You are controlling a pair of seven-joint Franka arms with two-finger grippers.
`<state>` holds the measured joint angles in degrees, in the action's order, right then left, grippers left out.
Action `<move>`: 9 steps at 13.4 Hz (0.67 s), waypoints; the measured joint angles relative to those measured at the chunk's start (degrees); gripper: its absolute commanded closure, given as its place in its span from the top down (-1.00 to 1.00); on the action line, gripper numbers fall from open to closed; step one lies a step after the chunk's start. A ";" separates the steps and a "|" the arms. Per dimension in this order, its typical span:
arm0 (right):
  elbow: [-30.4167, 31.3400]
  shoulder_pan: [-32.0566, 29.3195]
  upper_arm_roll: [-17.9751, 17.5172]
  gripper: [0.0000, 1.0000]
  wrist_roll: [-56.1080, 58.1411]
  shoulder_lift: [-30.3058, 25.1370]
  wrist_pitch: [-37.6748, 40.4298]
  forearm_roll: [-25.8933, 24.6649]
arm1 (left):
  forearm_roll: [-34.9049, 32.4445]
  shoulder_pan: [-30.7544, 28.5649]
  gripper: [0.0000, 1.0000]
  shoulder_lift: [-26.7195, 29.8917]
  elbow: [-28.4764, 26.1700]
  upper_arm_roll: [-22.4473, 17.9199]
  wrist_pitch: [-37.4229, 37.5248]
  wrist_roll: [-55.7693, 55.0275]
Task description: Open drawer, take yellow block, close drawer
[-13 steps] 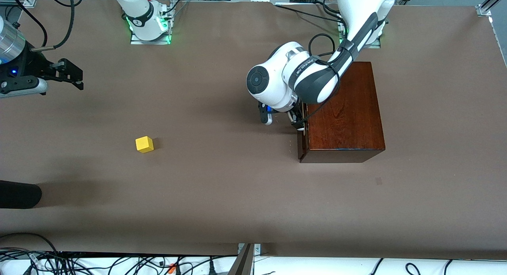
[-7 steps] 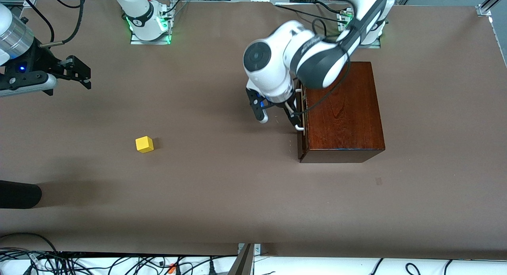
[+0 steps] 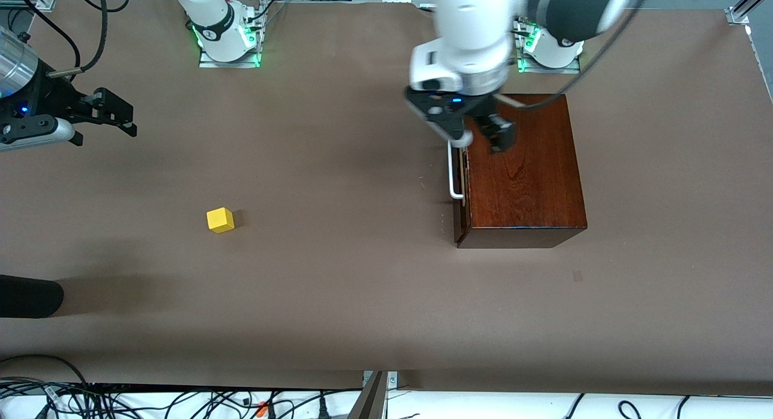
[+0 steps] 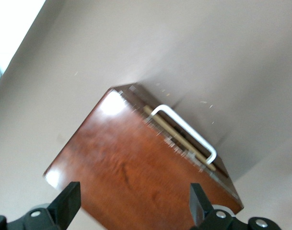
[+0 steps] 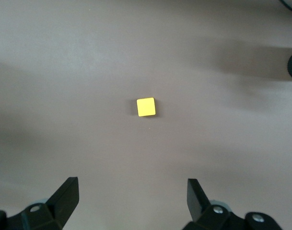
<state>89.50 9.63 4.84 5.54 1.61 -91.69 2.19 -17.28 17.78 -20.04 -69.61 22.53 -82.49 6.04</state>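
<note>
Brown table top (image 3: 338,298) with cables hanging along the edge nearest the front camera. Wooden box (image 3: 522,171) sits toward the left arm's end, its drawer (image 3: 460,192) pushed in with the white handle (image 3: 453,171) free. Left gripper (image 3: 480,135) hangs over the box top by the handle — fingers spread, holding nothing. Yellow block (image 3: 220,220) sits alone on the table, well apart from the box. Right gripper (image 3: 124,114) is up over the right arm's end — jaws wide, empty.
</note>
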 measured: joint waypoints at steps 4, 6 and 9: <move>-0.03 -0.01 0.01 1.00 -3.03 0.00 0.93 0.08 | 4.76 -10.02 1.00 3.81 -0.01 -0.29 0.90 -0.01; -0.04 -0.01 0.01 1.00 -3.24 0.00 1.07 0.08 | 5.77 -11.67 1.00 5.25 -0.15 -3.04 2.10 -0.01; -0.10 -0.01 0.01 1.00 -3.28 0.00 1.08 0.08 | 11.98 -11.63 1.00 7.45 -1.51 -11.91 3.96 0.03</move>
<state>89.39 9.62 4.85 2.26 1.61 -90.62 2.27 -5.30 6.15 -12.58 -71.11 10.62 -78.53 6.06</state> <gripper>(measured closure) 0.000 0.000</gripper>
